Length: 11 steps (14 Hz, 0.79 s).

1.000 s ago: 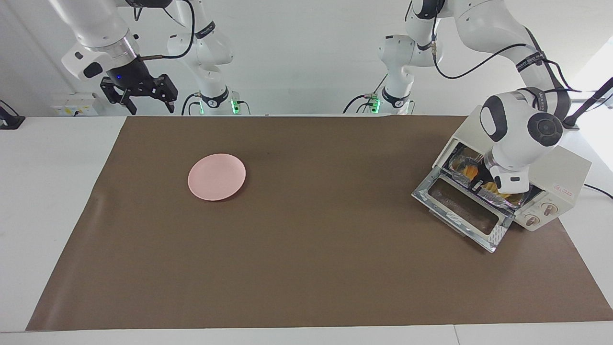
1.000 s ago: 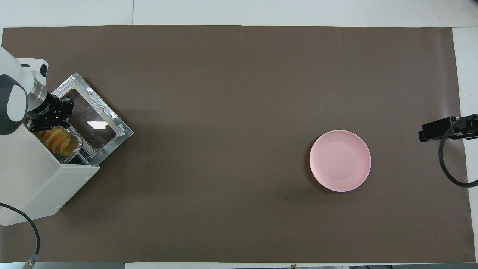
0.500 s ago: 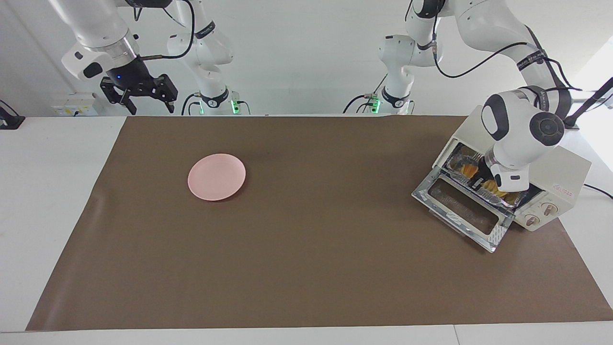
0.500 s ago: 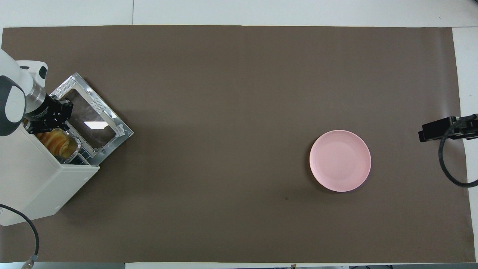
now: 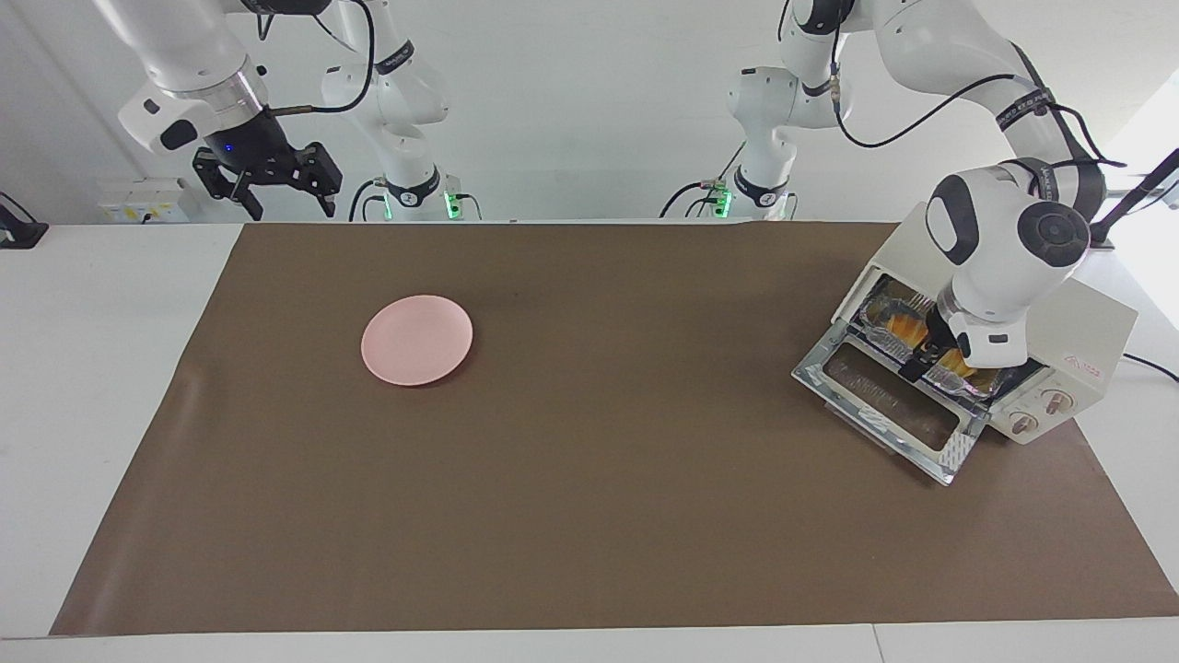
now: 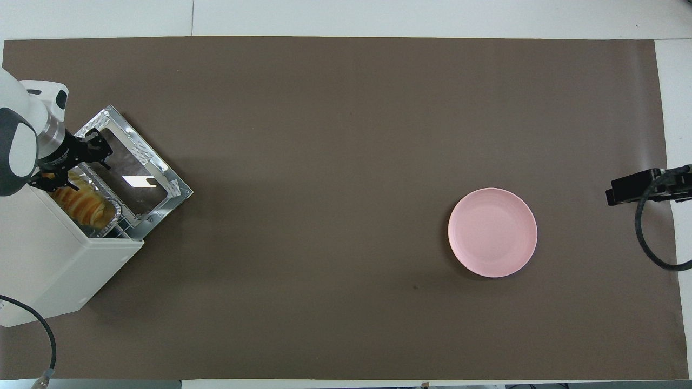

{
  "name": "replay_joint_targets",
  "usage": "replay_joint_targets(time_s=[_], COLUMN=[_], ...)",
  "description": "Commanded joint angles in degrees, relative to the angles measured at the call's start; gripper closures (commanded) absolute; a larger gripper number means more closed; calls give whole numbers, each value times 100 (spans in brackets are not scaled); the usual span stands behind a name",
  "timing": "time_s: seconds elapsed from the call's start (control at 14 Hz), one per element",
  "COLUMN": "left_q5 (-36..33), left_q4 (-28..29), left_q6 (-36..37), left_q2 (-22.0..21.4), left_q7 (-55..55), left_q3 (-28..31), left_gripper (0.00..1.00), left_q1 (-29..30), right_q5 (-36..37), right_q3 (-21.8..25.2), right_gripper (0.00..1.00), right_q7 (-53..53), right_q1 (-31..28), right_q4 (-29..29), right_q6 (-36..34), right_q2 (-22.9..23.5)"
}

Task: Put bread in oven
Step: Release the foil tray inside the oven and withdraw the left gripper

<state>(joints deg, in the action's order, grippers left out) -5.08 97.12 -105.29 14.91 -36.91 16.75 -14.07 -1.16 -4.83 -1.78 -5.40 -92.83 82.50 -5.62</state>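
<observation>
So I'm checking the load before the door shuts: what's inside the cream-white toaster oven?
Inside the cream-white toaster oven, a ridged golden bread loaf lies in a crinkled silver foil tray. The left gripper covers the loaf's end, and the oven's top hides the interior deeper in.

The left arm's wrist covers part of the bread (image 5: 907, 328) and the oven (image 5: 1087, 331) mouth. Overhead, the oven (image 6: 48, 270) runs off the picture's edge, and only part of the right gripper (image 6: 630, 190) shows.
</observation>
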Motion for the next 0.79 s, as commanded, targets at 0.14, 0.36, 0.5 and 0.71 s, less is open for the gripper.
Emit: replay_joint_targets(time_s=[0.14,0.36,0.5,0.71], left_q5=[-98,7,270,280], left_q4=[-605,-598,-484,-457], left_q6=[753,1096,1457,2151], left_q2=[-295,-734,-1024,-1419], left_q7=[227,877,1386,2019], left_q3=[-31,-41,-15,-23], left_gripper=[0,0,0,0], left_q1=[-43,-175,-140,-175], right_q5=[-78,-78,-78,-78], right_q3=[-26,-26,-26,-26], right_gripper=[0,0,0,0], right_q7=[-156,-165,-165,-165], right_q1=[-75,-75,-66,-75], right_q4=[-51,-51,-51,-51], right_q6=[-68,-77,-68,-77], right_q2=[-88,-88,-88,-88])
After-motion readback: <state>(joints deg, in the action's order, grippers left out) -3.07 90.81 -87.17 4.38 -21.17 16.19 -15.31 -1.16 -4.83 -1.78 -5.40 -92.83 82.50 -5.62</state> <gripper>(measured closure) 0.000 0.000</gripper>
